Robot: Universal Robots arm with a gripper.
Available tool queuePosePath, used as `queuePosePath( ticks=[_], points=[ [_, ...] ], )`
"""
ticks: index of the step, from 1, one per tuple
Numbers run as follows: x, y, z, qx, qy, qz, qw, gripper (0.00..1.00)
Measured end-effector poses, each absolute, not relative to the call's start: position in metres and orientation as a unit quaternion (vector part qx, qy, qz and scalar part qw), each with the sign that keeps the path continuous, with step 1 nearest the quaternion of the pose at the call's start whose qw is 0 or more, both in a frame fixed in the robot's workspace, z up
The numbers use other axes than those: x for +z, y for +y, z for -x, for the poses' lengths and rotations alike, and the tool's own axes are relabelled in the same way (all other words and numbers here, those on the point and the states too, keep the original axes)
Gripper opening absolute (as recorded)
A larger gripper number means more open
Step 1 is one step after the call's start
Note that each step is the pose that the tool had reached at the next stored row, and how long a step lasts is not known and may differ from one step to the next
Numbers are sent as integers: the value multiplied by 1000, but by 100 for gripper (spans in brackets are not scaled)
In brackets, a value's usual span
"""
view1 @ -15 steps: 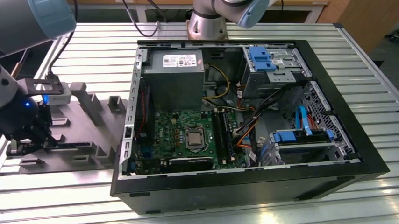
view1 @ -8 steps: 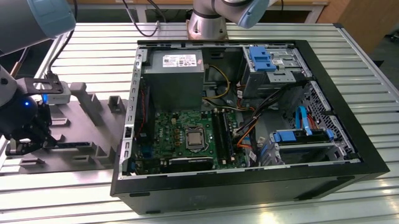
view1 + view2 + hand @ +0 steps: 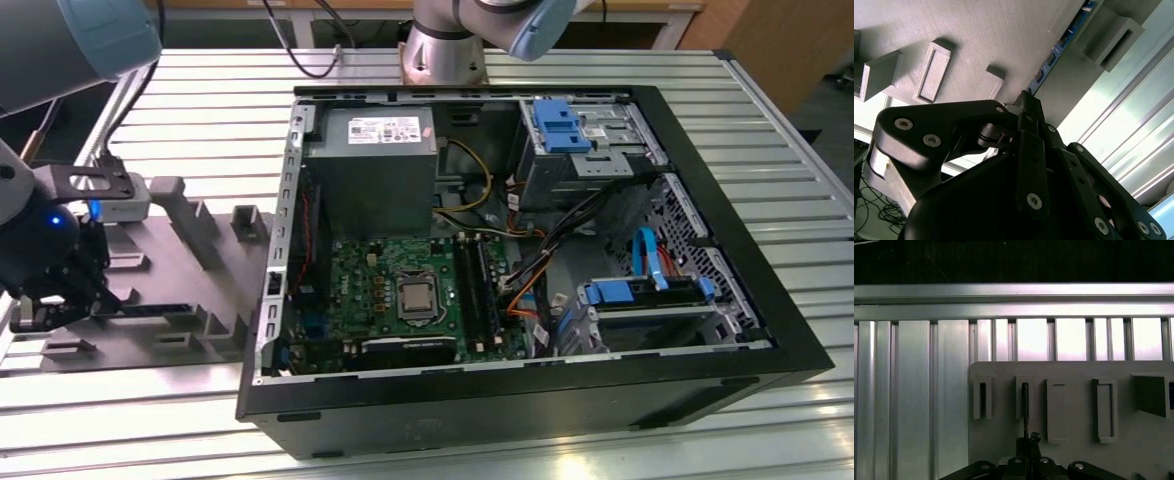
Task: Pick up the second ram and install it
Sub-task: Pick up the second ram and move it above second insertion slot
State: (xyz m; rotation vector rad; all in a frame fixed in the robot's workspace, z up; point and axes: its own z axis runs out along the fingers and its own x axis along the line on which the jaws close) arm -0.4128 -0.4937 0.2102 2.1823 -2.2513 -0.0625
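**Pickup stage: status and handling notes**

**Exterior view.** The gripper point(image 3: 51, 308) stands low over the grey fixture plate point(image 3: 134, 350). The plate lies at the exterior view's left of the open computer case point(image 3: 534, 400), and the gripper is well apart from the green board point(image 3: 400, 290) inside the case. Count: two arms, one case, one fixture plate.

**Second wrist view.** The second ram point(image 3: 1055, 51) stands on edge in the fixture. Its far end sits in a light grey upright point(image 3: 1114, 30) and its near end lies between the fingertips point(image 3: 1030, 107). The fingers are drawn together on that end, which reads as a grasp on the strip. Count: four raised uprights, one strip.

**First wrist view.** The ram appears edge-on as a thin dark line point(image 3: 1025, 412) running from one upright's slot down into the gripper. Count: five uprights in a row, one strip.

**Handling.** The strip is judged light, stiff and thin, and likely brittle under twist.
- The small blocks on its face and its contact edge are the fragile parts.
- Hold it across the flat faces near an end, as here, and keep it square to any slot — side load risks cracking it.
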Motion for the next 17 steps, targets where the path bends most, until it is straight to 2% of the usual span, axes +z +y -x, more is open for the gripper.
queuePosePath(
  ticks=[17],
  points=[
    [218, -494, 413, -20, -718, -696, 3, 12]
  ],
)
